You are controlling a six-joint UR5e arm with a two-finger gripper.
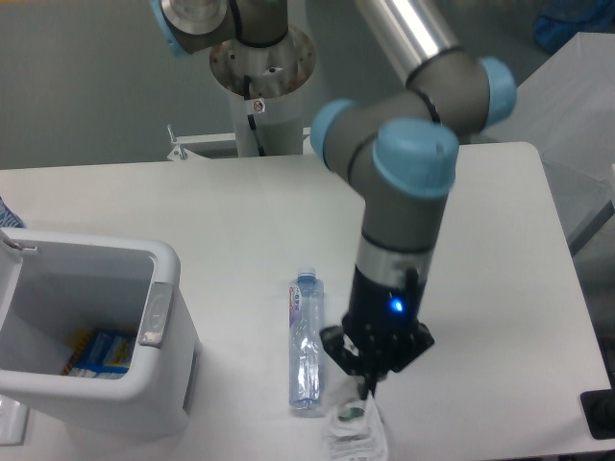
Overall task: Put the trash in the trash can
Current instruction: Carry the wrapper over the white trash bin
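You see the gripper (369, 387) pointing down near the front edge of the table (240, 211), with its fingers closed on the top of the crumpled wrapper (356, 429), which hangs below it. If the wrapper touches the table or not, you cannot tell. The water bottle (306, 343) lies flat on the table just beside the gripper, cap toward the back. The white trash can (159, 322) stands a short way left of the bottle, with a blue and yellow package (98, 353) inside.
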